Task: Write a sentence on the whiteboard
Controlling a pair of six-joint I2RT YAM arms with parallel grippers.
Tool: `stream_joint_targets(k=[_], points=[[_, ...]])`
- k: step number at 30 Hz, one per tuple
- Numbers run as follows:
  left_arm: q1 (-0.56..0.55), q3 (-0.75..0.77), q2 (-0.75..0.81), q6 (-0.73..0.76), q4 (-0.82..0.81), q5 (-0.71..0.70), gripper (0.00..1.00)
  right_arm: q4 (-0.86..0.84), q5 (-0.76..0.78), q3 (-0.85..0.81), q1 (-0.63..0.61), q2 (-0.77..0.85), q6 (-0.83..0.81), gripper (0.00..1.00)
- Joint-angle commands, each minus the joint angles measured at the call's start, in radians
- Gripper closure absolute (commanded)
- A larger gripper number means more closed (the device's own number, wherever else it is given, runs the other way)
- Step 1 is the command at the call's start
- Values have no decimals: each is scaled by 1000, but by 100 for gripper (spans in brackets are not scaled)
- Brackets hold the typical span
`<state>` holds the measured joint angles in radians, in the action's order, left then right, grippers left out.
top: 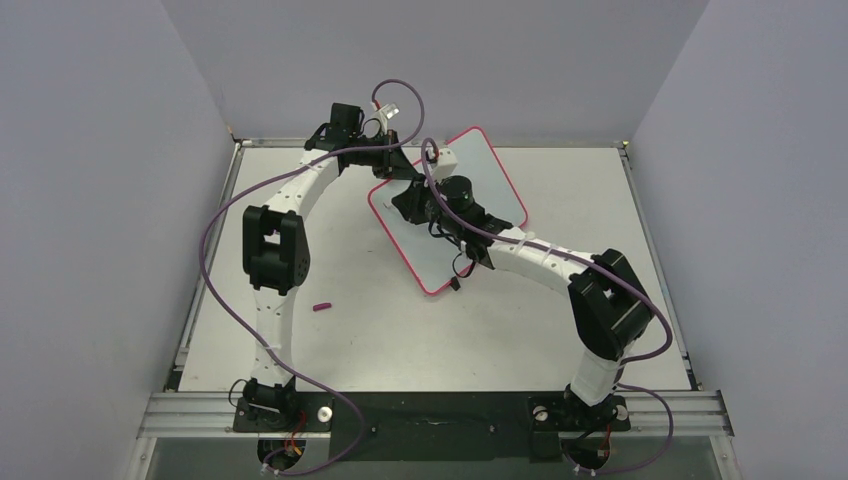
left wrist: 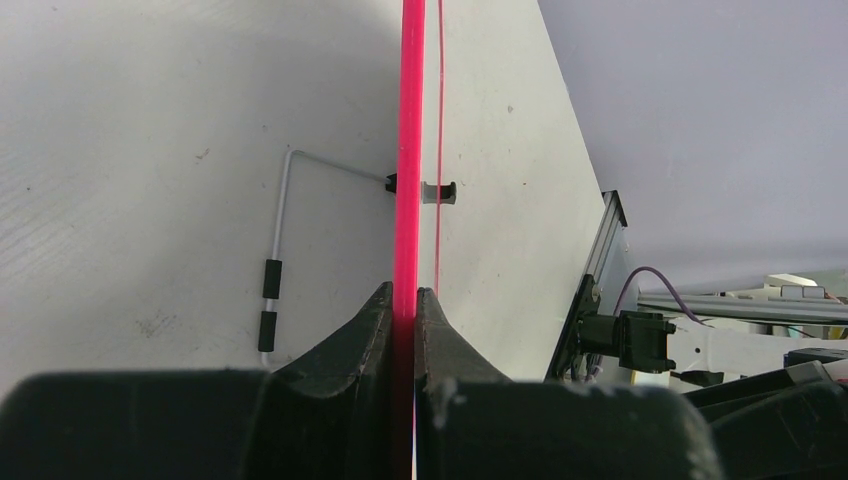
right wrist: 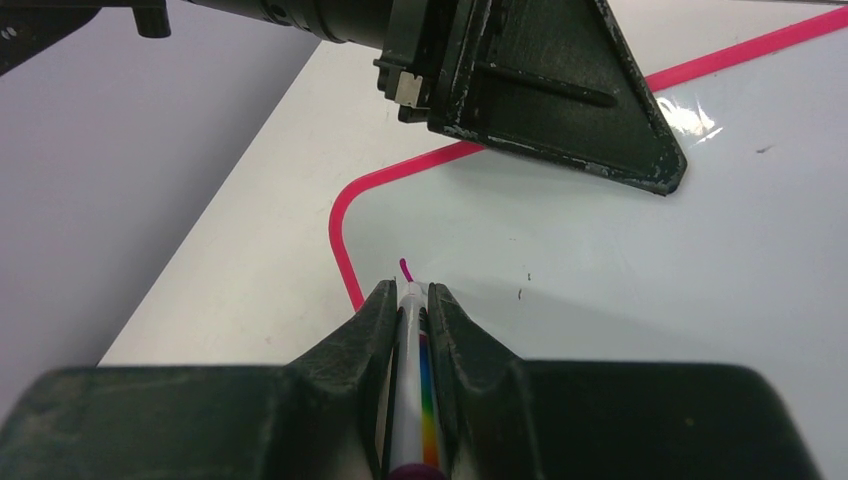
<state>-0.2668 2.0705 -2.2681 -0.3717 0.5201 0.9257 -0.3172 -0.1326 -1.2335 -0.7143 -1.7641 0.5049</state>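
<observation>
The whiteboard (top: 482, 180), white with a red-pink rim, sits turned like a diamond at the table's far middle. My left gripper (top: 398, 168) is shut on its upper-left edge; the left wrist view shows the rim (left wrist: 408, 150) edge-on between the closed jaws of that gripper (left wrist: 405, 295). My right gripper (right wrist: 408, 290) is shut on a white marker with a rainbow stripe (right wrist: 410, 360), its tip on the board (right wrist: 600, 260) near a rounded corner. Of the sentence, only one short reddish-purple stroke (right wrist: 404, 268) shows. In the top view that spot is just left of the right gripper (top: 412, 203).
A small purple marker cap (top: 322, 307) lies on the table left of centre. A bent wire stand with black sleeves (left wrist: 272, 290) shows beside the board's rim. The left gripper's finger (right wrist: 560, 100) overhangs the board's edge. Aluminium rails border the table (top: 620, 300).
</observation>
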Motion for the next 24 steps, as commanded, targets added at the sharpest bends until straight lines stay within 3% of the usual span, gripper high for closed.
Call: stream_joint_targets(k=[1, 24], points=[[-12, 2, 85, 8, 0, -5, 100, 17, 49, 37, -4, 31, -30, 100], [-13, -17, 102, 4, -13, 0, 100, 87, 86, -107, 19, -23, -36, 100]])
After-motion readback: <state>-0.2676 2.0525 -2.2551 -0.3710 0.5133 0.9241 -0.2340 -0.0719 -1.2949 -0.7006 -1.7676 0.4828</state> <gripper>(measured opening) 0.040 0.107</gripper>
